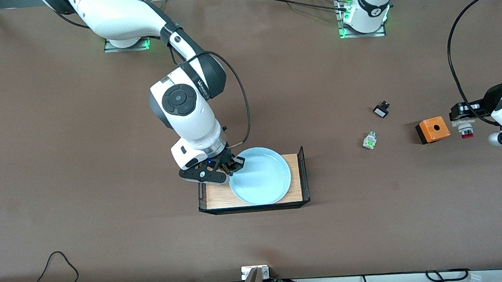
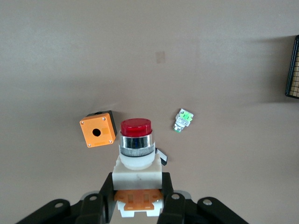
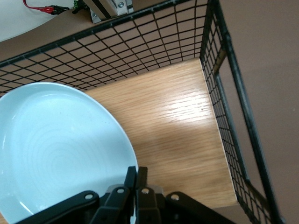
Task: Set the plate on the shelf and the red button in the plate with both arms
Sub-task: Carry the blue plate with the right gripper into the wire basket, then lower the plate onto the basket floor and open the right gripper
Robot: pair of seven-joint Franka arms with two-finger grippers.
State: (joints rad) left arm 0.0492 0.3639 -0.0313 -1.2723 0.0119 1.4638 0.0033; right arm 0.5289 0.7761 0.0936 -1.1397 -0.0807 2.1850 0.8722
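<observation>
The pale blue plate (image 1: pixel 260 176) sits low over the wooden floor of a black wire basket (image 1: pixel 301 168). My right gripper (image 1: pixel 234 164) is shut on the plate's rim at the edge toward the right arm's end. In the right wrist view the fingers (image 3: pixel 131 179) pinch the rim of the plate (image 3: pixel 56 149) tightly. The red button (image 1: pixel 466 130) hangs in my left gripper (image 1: pixel 460 117) over the table beside the orange box. In the left wrist view my left gripper (image 2: pixel 138 186) is shut on the white body of the red button (image 2: pixel 136 140), dark red cap pointing away from the wrist.
An orange box with a hole (image 1: pixel 432 130) (image 2: pixel 97 131) lies close to the held button. A green-capped button (image 1: pixel 369 140) (image 2: pixel 183 119) and a small black part (image 1: pixel 381 110) lie between that box and the basket. The basket's wire walls (image 3: pixel 219 93) rise round its wooden floor (image 3: pixel 187 140).
</observation>
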